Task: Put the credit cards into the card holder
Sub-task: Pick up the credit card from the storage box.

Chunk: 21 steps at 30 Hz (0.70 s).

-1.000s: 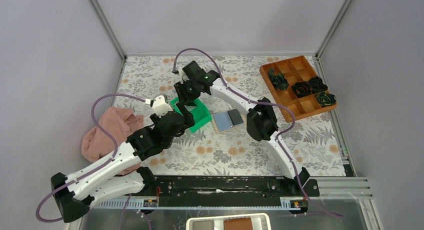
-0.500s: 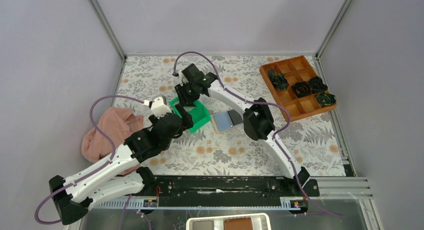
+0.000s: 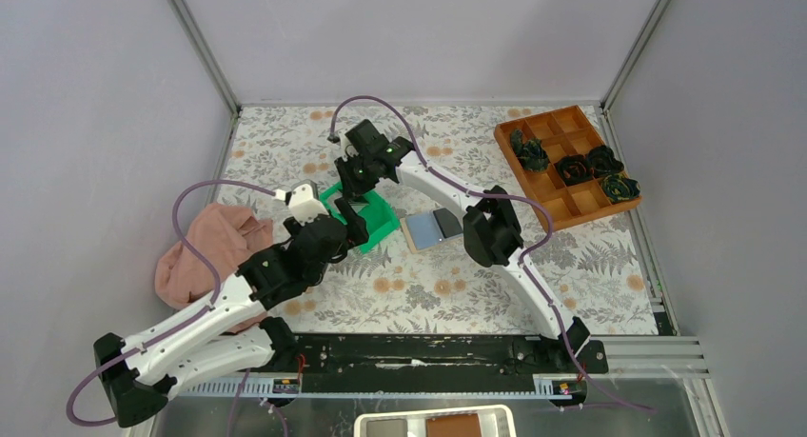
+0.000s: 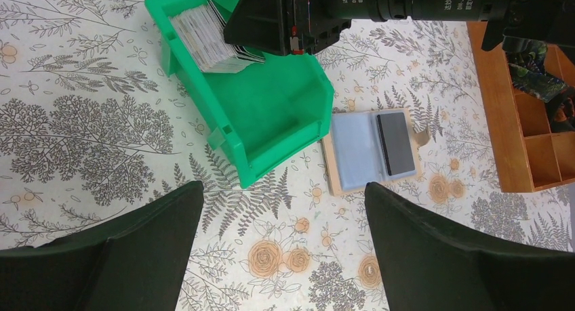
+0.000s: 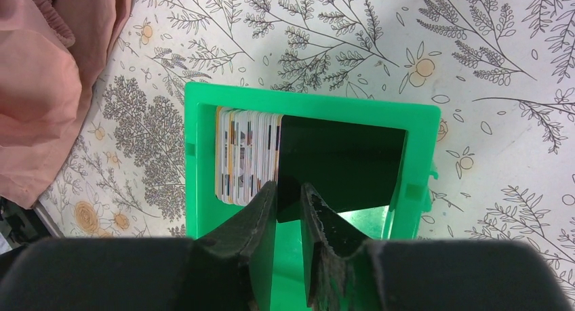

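Got the right gripper (image 5: 288, 189) dipped into the small green plastic tray (image 5: 312, 106), jaws drawn close either side of one thin dark rectangular card (image 5: 339, 165) leaning off the end of the upright stack of printed cards (image 5: 247, 165). Can't tell if actually biting yet. Looks like the pick-up step.

Worth noting for the carry: flat tan leather-like card holder (image 4: 369, 152) lies open just beside the tray on the robot's right, blue-grey face up, with a second dark card (image 4: 396, 143) on its right half, long axis running side to side. Puts the right arm nearer. Leaves the left gripper (image 4: 281, 196) spread wide, hovering short of both, holding nothing.
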Tool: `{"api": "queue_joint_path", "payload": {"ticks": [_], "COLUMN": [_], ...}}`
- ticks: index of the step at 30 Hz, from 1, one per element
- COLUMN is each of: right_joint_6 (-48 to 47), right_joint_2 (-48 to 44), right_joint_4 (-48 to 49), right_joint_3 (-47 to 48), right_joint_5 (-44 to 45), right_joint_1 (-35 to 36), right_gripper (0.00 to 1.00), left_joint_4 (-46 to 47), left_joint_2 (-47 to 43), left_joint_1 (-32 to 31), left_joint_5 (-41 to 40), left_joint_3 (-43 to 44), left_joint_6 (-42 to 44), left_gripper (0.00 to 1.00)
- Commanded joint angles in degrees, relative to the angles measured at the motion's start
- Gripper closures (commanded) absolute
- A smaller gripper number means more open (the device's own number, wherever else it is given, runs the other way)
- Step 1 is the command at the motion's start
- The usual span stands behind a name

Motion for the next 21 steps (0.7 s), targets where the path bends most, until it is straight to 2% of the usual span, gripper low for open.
{"api": "queue_joint_path", "payload": {"ticks": [1,21], "right_joint_6": [0.4,0.3], "right_joint_2": [-2.7,-3.9], "right_joint_4": [-0.8,-1.1], "right_joint_3": [3.0,2.2], "right_joint_5": [-0.5,-1.2], "right_joint_1": [0.5,-1.4], "right_gripper": [0.75,0.72], "left_joint_4": [3.8,4.6], "left_joint_2": [0.2,1.4], "left_joint_1": [0.3,0.8], "left_joint_5": [-0.3,0.1], "left_joint_3": [-0.3,-0.1], "left_joint_6": [1.4,2.4], "left_gripper": [0.04,0.04]}}
